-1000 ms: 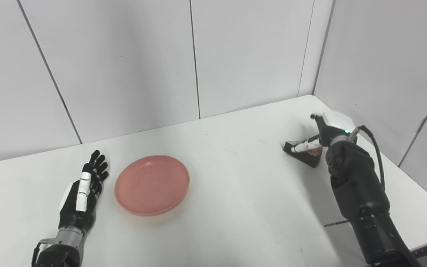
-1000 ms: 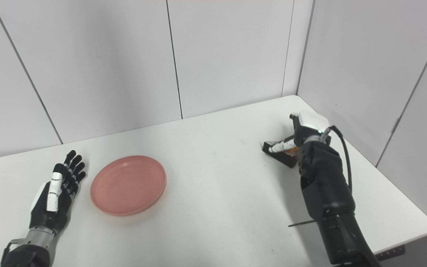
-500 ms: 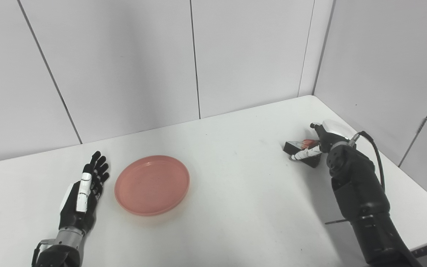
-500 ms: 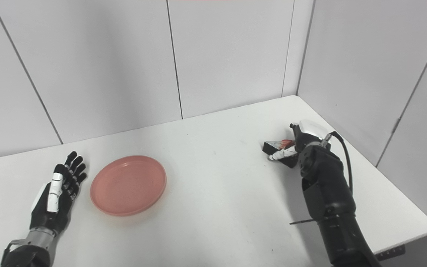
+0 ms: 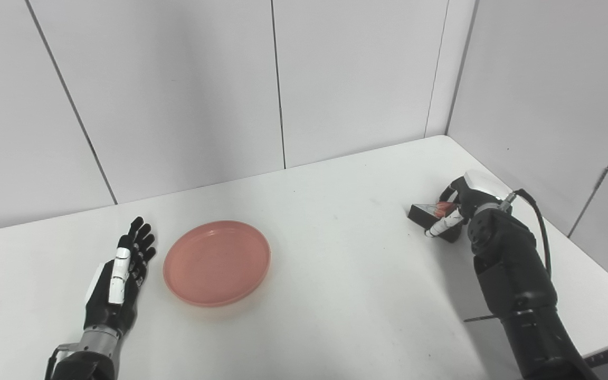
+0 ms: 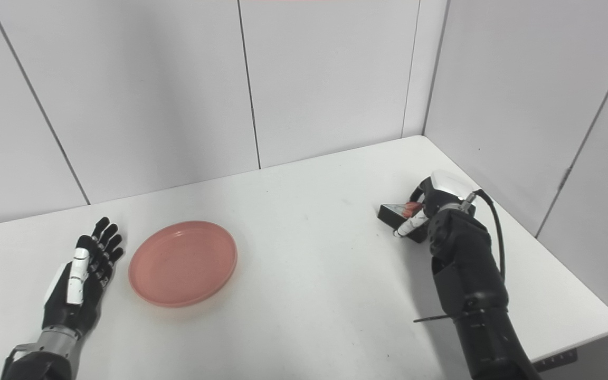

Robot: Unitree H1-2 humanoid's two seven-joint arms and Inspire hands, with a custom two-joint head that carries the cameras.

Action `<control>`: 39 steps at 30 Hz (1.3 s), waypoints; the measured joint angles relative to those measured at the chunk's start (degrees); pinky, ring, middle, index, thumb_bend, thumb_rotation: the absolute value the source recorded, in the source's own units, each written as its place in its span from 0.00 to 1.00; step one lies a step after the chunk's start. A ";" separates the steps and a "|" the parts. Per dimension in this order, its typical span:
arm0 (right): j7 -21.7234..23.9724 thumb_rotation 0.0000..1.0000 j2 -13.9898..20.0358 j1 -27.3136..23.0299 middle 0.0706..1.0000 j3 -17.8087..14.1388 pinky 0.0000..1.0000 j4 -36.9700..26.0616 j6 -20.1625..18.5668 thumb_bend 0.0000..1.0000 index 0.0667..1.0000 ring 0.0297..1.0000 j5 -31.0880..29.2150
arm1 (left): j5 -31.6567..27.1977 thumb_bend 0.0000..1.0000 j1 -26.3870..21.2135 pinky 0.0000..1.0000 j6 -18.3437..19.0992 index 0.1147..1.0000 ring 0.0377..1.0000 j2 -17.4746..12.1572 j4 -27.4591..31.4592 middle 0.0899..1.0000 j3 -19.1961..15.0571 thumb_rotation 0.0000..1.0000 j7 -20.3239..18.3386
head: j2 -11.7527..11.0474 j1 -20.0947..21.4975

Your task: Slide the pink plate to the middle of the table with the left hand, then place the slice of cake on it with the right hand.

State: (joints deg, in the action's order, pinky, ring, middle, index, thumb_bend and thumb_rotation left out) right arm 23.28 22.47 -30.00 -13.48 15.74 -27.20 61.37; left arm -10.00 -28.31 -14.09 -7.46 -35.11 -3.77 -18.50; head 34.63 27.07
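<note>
The pink plate (image 5: 217, 262) lies on the white table (image 5: 335, 264), left of the middle. My left hand (image 5: 118, 272) rests open and on its side on the table just left of the plate, apart from it. The slice of cake (image 5: 424, 211), dark with a red top, sits on the table at the far right. My right hand (image 5: 465, 198) is down over it, with the thumb (image 5: 443, 224) against its near side and the fingers curled over its far side. Most of those fingers are hidden behind the hand. The cake also shows in the right eye view (image 6: 392, 212).
Grey wall panels stand close behind the table and along its right side. The table's right corner (image 6: 607, 319) and front edge lie near my right arm. A cable (image 5: 539, 221) loops off the right wrist.
My right hand has come down over the cake and its thumb has swung down against the near side. The cake has shifted slightly right. Left hand and plate are unchanged.
</note>
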 measured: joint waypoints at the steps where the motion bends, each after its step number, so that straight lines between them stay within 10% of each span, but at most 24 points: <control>1: -0.44 0.00 -0.01 0.00 0.42 0.09 0.34 0.02 0.00 0.53 0.47 0.39 0.10 | -0.02 0.69 0.00 1.00 0.00 1.00 1.00 0.03 0.00 1.00 -0.01 1.00 0.00 | 0.00 -0.35; 16: -2.81 0.00 1.00 0.43 0.39 0.07 0.30 -7.73 -0.03 0.52 0.50 0.34 -5.75 | 2.19 0.65 1.54 1.00 1.05 1.00 1.00 1.80 3.27 1.00 2.15 1.00 2.14 | 0.70 -12.03; 39: -6.42 0.00 -1.31 0.29 0.37 13.74 0.22 -20.37 -0.01 0.52 0.50 0.29 -17.51 | 6.39 0.63 2.75 1.00 3.40 1.00 1.00 7.17 6.28 1.00 4.90 1.00 8.50 | 1.06 -24.25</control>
State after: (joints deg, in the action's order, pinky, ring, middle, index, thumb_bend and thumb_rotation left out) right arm 16.86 21.16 -29.71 0.26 -4.63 -27.21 43.86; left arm -3.61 -25.56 -10.69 -0.29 -28.83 1.13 -10.00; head 35.68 2.82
